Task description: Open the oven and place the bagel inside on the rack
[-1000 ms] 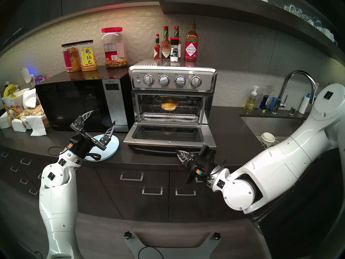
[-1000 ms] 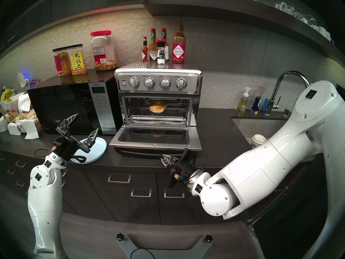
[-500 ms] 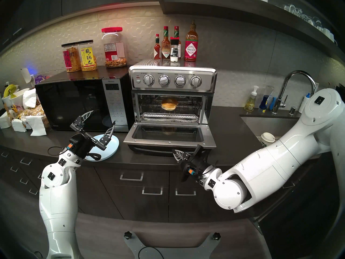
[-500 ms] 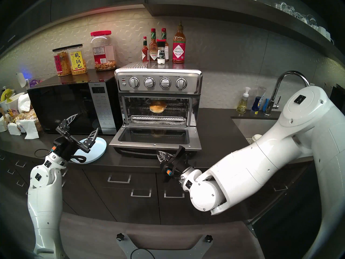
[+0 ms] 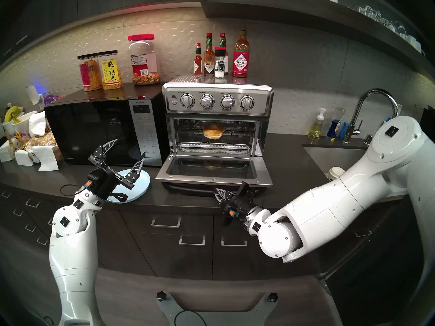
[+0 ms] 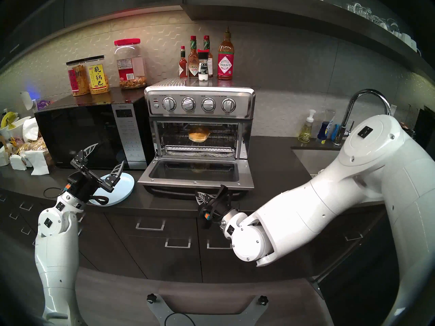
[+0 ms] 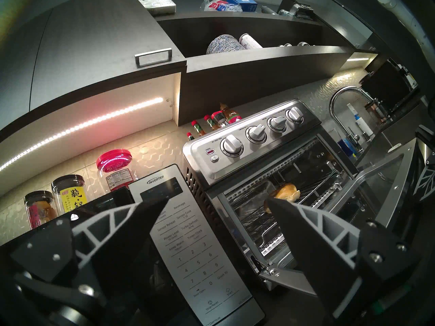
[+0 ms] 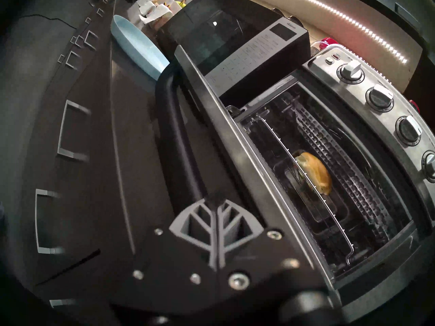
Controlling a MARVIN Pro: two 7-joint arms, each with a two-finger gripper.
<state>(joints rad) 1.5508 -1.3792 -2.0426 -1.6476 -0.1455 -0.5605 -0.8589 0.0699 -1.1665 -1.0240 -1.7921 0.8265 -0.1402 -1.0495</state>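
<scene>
Oven (image 5: 217, 102) stands on counter (image 5: 287, 158) just right of black microwave (image 5: 94, 132). Drop-down door (image 5: 214, 170) fully lowered, lying about level, glass window facing up. Bar handle (image 8: 169, 135) under door's front edge, seen clearly in right wrist view.

Bagel (image 5: 213, 131) sits on rack (image 5: 235, 137) inside cavity, roughly centre, slightly toward back. No gripper touching it. Foil-lined tray (image 5: 214, 147) one level below rack.

R gripper (image 5: 217, 193): fingers pressed together, clenched on nothing, tips pointing to about 10 o'clock in head view. It sits at approx 6 o'clock from door's front edge, close beside handle. Contact w/ handle or door: cannot tell; right wrist view shows fingertips (image 8: 215, 198) overlapping handle bar, gap not readable.

L gripper (image 5: 128, 151): released, fingers spread wide, empty. Raised over pale blue plate (image 5: 138, 189), pointing to about 1 o'clock toward microwave keypad. Plate lies at 8 o'clock from oven door, apart from it, nothing seen on it.

On oven top: sauce bottles (image 5: 241, 55) and a shaker (image 5: 220, 64). On microwave top: snack jars (image 5: 110, 71). Sink (image 5: 339, 158) w/ faucet (image 5: 374, 106) at 3 o'clock from oven.
</scene>
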